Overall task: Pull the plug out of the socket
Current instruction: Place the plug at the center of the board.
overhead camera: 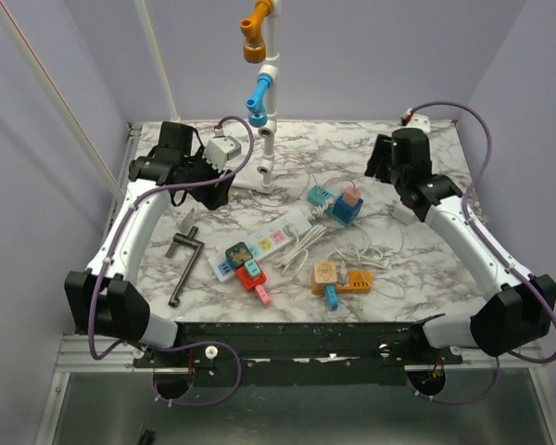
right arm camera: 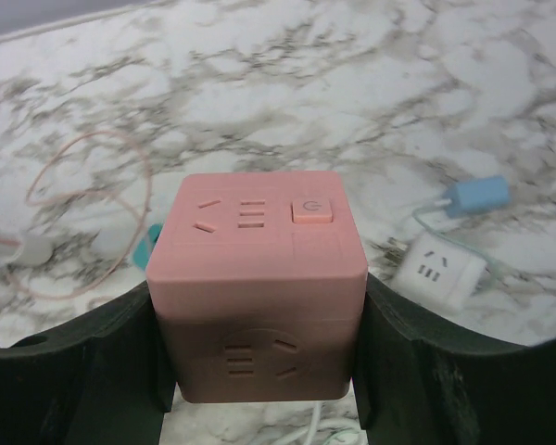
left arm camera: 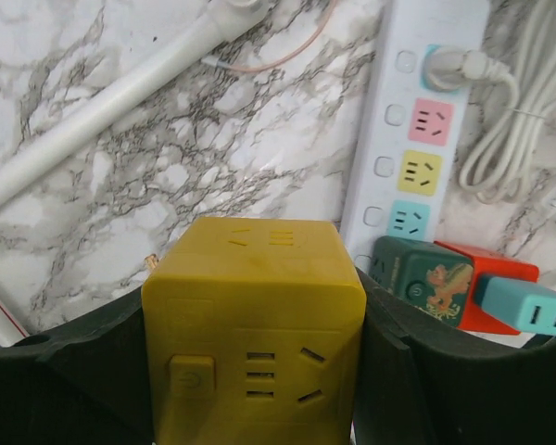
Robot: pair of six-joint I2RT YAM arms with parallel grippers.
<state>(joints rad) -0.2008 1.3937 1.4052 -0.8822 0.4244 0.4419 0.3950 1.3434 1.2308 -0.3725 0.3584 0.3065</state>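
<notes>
my left end effector (left arm camera: 257, 297), half open, clamps a yellow socket cube (left arm camera: 255, 334); my right end effector (right arm camera: 258, 287) clamps a pink socket cube (right arm camera: 255, 264). just beyond, the power strip (left arm camera: 380, 120) lies on the counter (left arm camera: 213, 158), plugs (left arm camera: 426, 278) seated. both full, i'd likely drag the strip, not unplug.

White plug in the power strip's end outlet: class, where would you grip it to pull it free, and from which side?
Probably grip the white plug by its body, coming straight down onto the face of the power strip, which lies flat. Its cord leaves sideways, so clamp along the strip's length, where the neighbouring pink outlet stands empty.
</notes>
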